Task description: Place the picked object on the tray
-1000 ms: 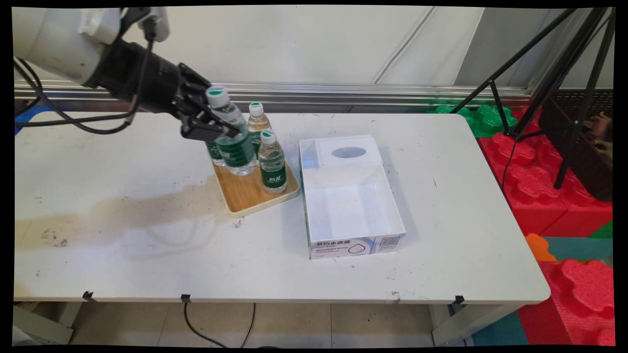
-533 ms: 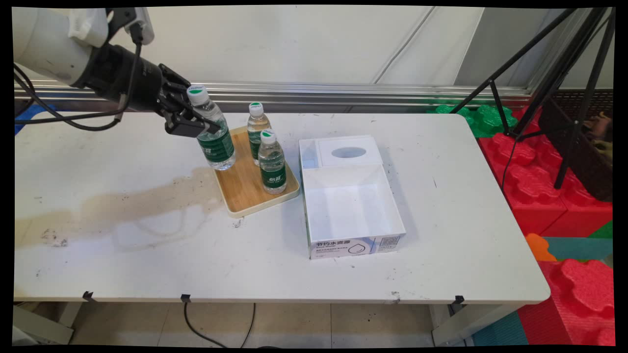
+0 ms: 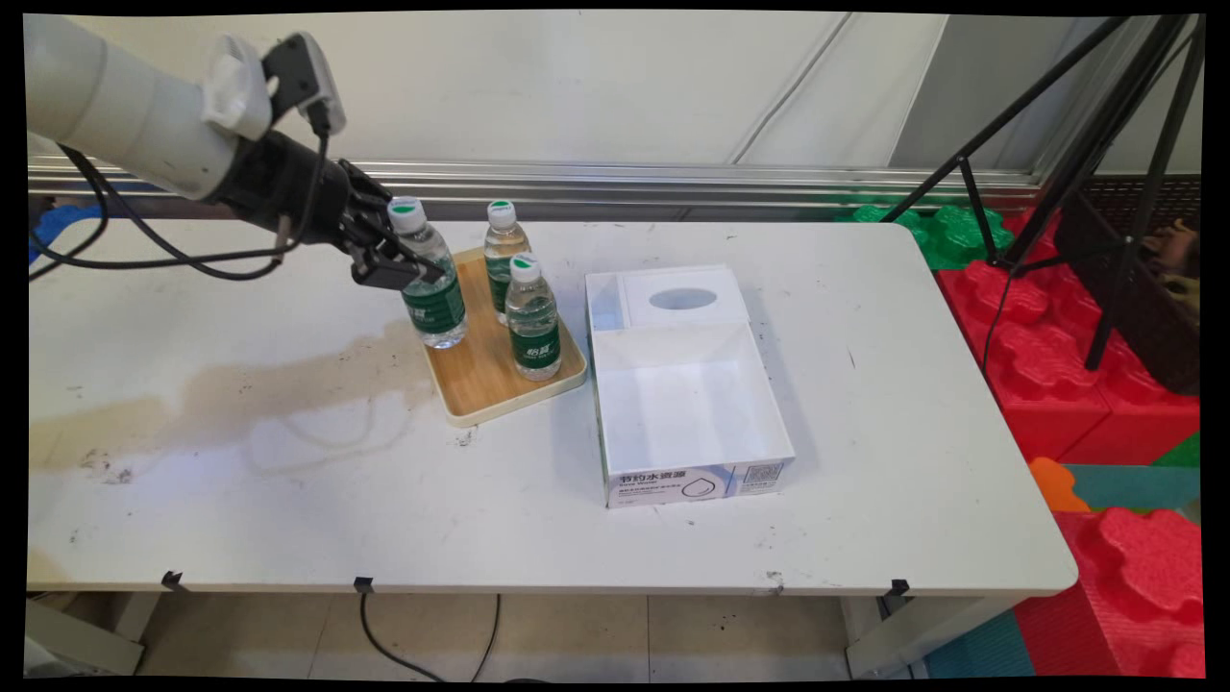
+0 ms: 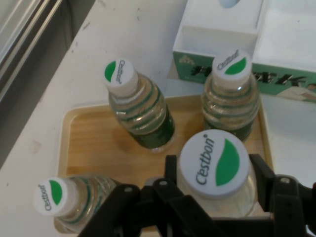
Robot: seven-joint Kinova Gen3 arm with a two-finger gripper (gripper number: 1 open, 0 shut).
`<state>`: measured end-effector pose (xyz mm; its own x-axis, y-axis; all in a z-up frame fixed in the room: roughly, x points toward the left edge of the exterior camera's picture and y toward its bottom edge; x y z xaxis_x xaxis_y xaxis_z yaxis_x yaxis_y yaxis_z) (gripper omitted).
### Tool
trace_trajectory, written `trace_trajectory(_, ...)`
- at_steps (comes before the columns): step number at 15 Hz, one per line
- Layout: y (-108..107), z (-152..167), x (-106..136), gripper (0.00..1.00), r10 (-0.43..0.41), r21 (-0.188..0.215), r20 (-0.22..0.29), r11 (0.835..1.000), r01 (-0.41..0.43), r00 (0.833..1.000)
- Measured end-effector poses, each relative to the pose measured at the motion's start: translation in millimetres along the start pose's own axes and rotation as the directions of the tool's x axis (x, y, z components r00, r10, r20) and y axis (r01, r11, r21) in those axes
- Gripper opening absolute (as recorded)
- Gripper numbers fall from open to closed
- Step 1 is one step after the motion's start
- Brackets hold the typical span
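We see the tool (image 3: 408,272) reaching in from the upper left of the main view, its two black fingers (image 4: 269,185) pinching a water bottle (image 3: 430,279) just below the cap, one finger on each side of the neck. The held bottle stands upright, or nearly so, over the left part of a wooden tray (image 3: 500,380); we cannot tell whether its base touches the tray. Its white cap carries a green leaf mark and the word Cestbon, as the hand view shows.

On the tray stand further bottles of the same kind. In the main view we note one at the far side (image 3: 502,245) and one nearer to us (image 3: 533,317), both upright and just to the right of the held bottle. The hand view also shows a fourth bottle (image 4: 74,202) at the tray's corner, beside the tool's linkage; in the main view it is hidden behind the held bottle.

The tray lies on the white table (image 3: 865,384). Just to its right, near but apart, sits an open white box (image 3: 687,384) with printed lettering on its near wall and an oval opening in its far panel. A black tripod (image 3: 1086,163) stands beyond the table's right end, among red foam blocks (image 3: 1057,375).
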<state>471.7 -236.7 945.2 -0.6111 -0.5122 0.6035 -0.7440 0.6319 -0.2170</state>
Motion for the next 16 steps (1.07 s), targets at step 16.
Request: trace_trajectory(16, -10, 75, -34, 0.00, 0.055, -0.060, 0.009, 0.997, -0.054, 0.998)
